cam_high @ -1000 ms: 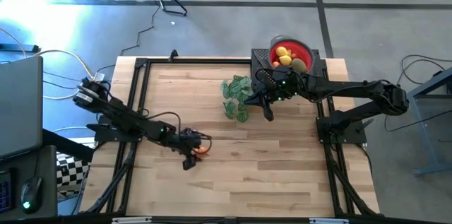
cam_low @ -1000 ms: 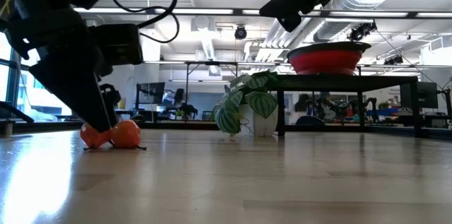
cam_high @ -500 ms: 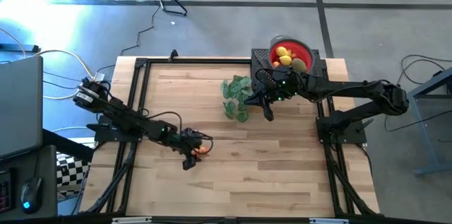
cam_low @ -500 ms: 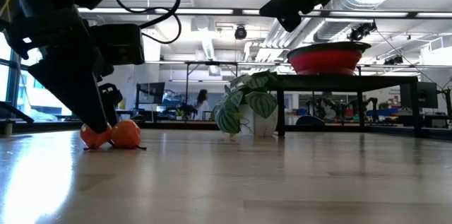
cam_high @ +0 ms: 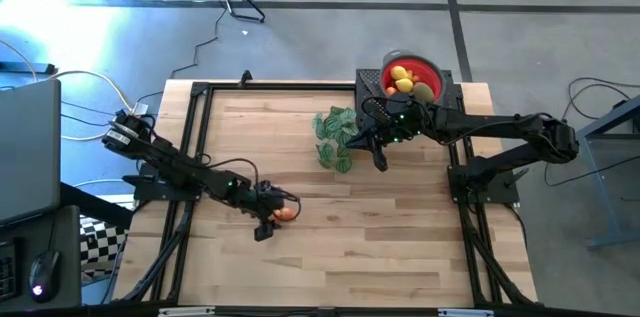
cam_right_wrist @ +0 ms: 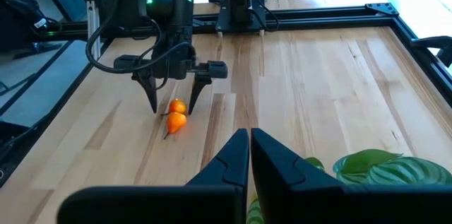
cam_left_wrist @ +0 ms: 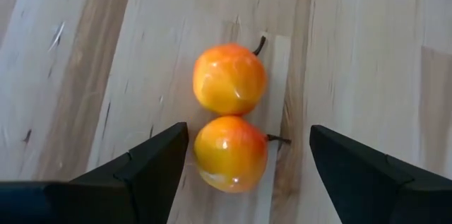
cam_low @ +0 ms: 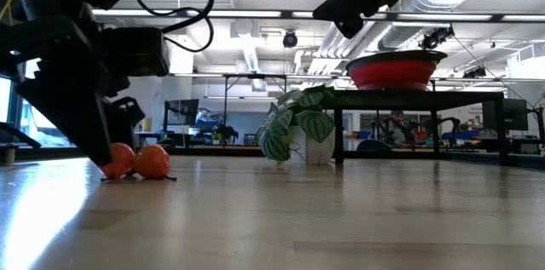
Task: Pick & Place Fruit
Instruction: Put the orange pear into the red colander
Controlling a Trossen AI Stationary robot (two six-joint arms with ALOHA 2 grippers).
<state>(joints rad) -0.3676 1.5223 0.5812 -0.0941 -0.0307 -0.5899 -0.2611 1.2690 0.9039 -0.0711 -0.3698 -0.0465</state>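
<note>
Left gripper (cam_left_wrist: 244,157) is down on the desk (cam_high: 400,227), left of centre, jaws wide apart around the nearer of two orange fruits (cam_left_wrist: 231,152) that lie touching, open wood all round. Right gripper (cam_high: 379,164) hangs with jaws together by the plant sprig (cam_high: 335,137), near the far-right red bowl (cam_high: 425,67) with more fruit inside

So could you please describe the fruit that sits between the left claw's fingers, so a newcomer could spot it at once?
On the wooden table, find the left claw, lowered with its fingers open, far from the leafy plant and red bowl. Two small orange fruits touch there. The one meant lies between the fingers; its twin lies just beyond the fingertips.
</note>
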